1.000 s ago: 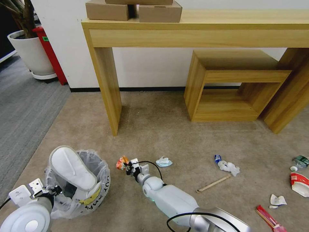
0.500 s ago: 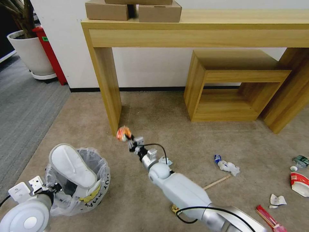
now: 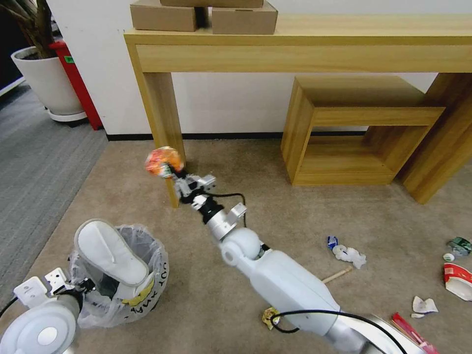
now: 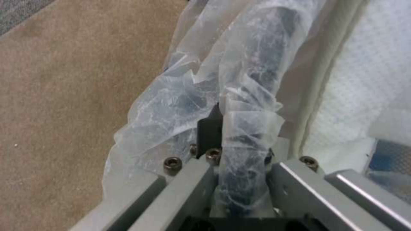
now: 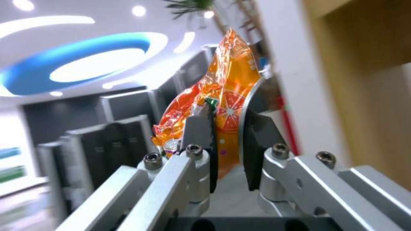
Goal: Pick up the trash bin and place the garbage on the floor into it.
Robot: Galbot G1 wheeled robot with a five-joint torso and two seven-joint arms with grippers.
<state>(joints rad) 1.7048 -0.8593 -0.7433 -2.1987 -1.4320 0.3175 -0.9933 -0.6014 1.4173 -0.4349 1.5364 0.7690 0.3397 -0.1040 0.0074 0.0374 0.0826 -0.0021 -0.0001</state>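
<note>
The trash bin (image 3: 147, 287), black with a crinkly printed bag, stands low at my left with a white slipper (image 3: 108, 255) sticking out of it. My left gripper (image 3: 82, 287) is shut on the bin's bag-covered rim (image 4: 252, 96), one finger on each side of it. My right gripper (image 3: 181, 181) is raised in front of the table leg, shut on an orange wrapper (image 3: 163, 162) that stands up between its fingers (image 5: 197, 128). More garbage lies on the floor (image 3: 275, 206): crumpled paper (image 3: 349, 254), a wooden stick (image 3: 338, 274), a red-white bowl (image 3: 457, 280), a bottle (image 3: 459, 245), a red wrapper (image 3: 413, 337).
A wooden table's leg (image 3: 162, 128) stands just behind the raised wrapper, and a wooden cube shelf (image 3: 354, 132) sits under the table at the right. A small yellow wrapper (image 3: 269, 316) lies beside my right arm. A plant pot (image 3: 46, 83) and grey carpet (image 3: 34, 167) are at the left.
My right arm has lifted the orange wrapper almost straight up from near the floor. The left gripper and the bin have stayed put.
</note>
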